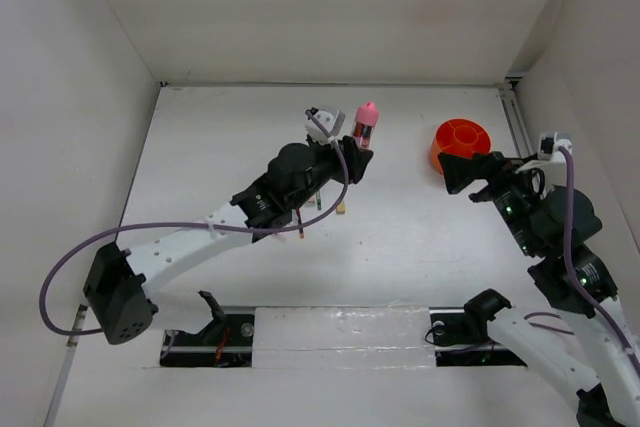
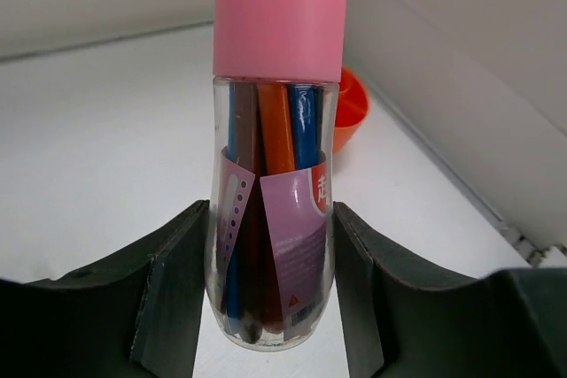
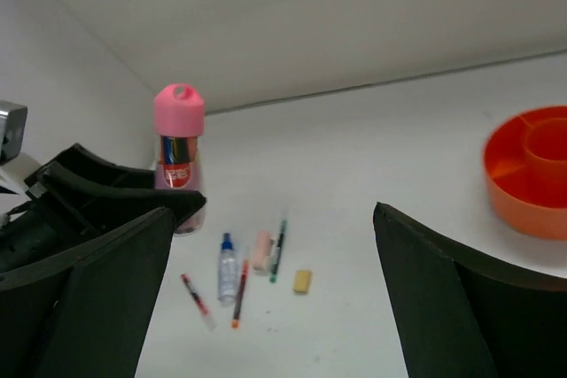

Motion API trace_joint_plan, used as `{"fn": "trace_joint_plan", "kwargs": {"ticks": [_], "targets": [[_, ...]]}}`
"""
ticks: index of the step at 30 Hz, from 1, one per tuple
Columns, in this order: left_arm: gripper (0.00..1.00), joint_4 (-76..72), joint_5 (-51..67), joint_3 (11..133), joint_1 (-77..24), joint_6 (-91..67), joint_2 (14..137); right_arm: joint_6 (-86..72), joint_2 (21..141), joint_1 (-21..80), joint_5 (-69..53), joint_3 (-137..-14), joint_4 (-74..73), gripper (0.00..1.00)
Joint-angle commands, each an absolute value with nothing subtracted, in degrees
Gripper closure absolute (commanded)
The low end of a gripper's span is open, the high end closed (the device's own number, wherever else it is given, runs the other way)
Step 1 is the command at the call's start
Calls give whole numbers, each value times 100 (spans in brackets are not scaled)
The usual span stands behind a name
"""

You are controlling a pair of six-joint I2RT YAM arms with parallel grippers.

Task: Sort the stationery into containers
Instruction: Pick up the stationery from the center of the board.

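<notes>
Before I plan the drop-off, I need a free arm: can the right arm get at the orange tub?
Probably yes. The right claw stands open and empty close to the orange tub, with nothing standing between them.

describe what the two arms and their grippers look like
Both arms have white links and bulky black joint housings. A mauve cable loops along the left arm, and a second mauve cable runs up the right arm. The left gripper and right gripper have broad, flat, matte black fingers. No markings are legible.
</notes>
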State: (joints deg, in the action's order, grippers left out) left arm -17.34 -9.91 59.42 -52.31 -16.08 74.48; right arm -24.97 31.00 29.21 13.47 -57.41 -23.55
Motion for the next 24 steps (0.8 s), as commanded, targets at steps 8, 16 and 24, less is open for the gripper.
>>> {"fn": "trace_joint_plan", "kwargs": {"ticks": [8, 16, 24], "targets": [[100, -3032, 852, 5396, -5353, -888, 6786, -3014, 4244, 2900, -412, -5959, -467, 0], [100, -3032, 1081, 5396, -5353, -835, 6443, -3261, 4895, 3138, -483, -6029, -80, 1], [100, -3085, 1248, 5449, -5353, -835, 6548, -3445, 5378, 3620, -545, -5959, 422, 1]]}}
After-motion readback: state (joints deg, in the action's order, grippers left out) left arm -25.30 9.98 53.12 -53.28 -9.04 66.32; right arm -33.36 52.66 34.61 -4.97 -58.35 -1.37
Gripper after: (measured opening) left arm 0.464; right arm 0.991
